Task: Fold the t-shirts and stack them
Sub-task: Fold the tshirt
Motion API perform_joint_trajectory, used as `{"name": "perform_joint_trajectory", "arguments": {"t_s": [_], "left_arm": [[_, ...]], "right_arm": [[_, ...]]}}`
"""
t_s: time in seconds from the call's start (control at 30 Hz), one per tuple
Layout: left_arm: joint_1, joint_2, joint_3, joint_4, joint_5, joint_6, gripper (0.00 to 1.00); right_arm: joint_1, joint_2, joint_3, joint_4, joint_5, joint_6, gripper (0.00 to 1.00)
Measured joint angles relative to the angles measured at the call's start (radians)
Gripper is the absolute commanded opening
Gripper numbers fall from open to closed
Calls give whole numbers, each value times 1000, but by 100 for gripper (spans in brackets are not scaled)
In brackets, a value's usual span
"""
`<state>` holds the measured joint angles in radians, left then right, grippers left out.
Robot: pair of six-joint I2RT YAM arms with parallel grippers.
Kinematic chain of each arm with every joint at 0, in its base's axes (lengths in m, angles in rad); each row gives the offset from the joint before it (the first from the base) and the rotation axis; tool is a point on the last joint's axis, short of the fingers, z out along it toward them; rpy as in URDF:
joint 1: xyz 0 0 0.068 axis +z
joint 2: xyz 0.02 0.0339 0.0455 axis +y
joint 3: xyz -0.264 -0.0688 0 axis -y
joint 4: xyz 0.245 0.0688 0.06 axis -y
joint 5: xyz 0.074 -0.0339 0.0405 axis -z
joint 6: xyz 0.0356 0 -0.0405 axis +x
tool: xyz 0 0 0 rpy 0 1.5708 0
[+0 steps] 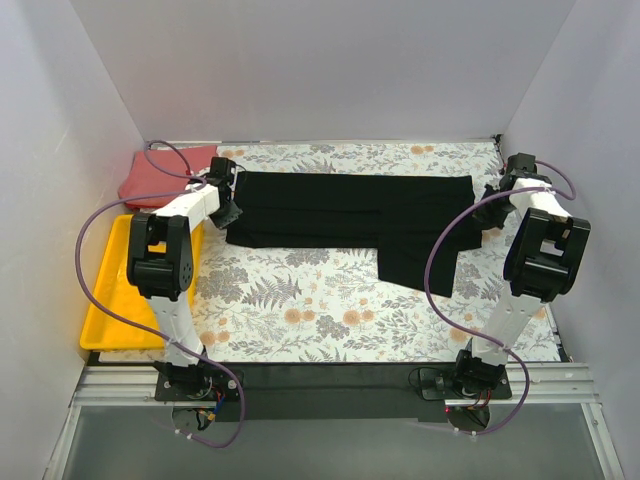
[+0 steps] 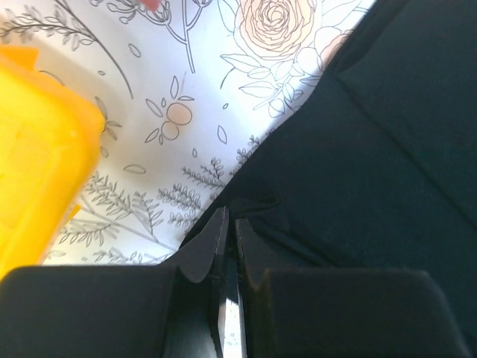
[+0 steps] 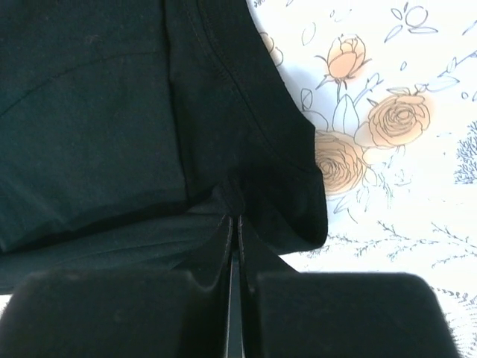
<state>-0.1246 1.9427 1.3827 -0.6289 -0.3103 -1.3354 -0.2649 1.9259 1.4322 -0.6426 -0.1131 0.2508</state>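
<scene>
The black t-shirt [image 1: 350, 210] lies as a long folded band across the back of the table, and one part hangs lower at the right [image 1: 420, 262]. My left gripper [image 1: 231, 210] is at its left end, shut on a pinch of the black cloth [image 2: 358, 149] at the edge; the fingertips [image 2: 229, 224] meet on a small fold. My right gripper [image 1: 488, 212] is at the right end, its jaws [image 3: 237, 218] shut and empty just above a bunched fold of the black t-shirt [image 3: 97, 112] near a hemmed edge. The coral-red t-shirt [image 1: 162, 175] lies folded at the back left corner.
A floral-patterned cloth [image 1: 320, 305] covers the table. A yellow plastic tray [image 1: 112, 300] sits along the left edge, close beside my left gripper [image 2: 37, 149]. White walls close in the back and both sides.
</scene>
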Motion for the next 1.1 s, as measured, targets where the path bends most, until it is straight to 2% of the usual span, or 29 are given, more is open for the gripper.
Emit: {"name": "perform_joint_trajectory", "arguments": {"t_s": [0.1, 0.13, 0.2, 0.23, 0.27, 0.33, 0.37, 0.5, 0.73, 0.93, 1.1], "left_arm": [[0, 24, 0, 9, 2, 0, 7], [0, 27, 0, 10, 3, 2, 13], [0, 30, 0, 12, 3, 8, 22], [1, 29, 2, 12, 0, 10, 31], [2, 29, 4, 12, -1, 15, 35], [3, 25, 6, 14, -5, 17, 44], [3, 20, 6, 14, -7, 19, 53], [-6, -31, 6, 13, -18, 32, 69], [-92, -277, -71, 40, -38, 49, 74], [-160, -508, -320, 104, -40, 67, 74], [-174, -574, -509, 151, -37, 85, 74]], "right_arm": [[0, 8, 0, 11, -2, 1, 17], [0, 11, 0, 13, -2, 1, 25], [0, 11, 0, 17, 0, 0, 34], [0, 11, 0, 19, 2, -4, 42], [0, 11, 0, 21, 2, -3, 46], [0, 5, 0, 23, 6, -12, 52], [2, -1, -2, 23, 9, -14, 53], [18, -101, -48, 34, 20, -14, 55], [108, -348, -258, 66, 32, -10, 60], [191, -436, -510, 64, 62, 1, 61], [244, -445, -596, 61, 114, 15, 61]]}}
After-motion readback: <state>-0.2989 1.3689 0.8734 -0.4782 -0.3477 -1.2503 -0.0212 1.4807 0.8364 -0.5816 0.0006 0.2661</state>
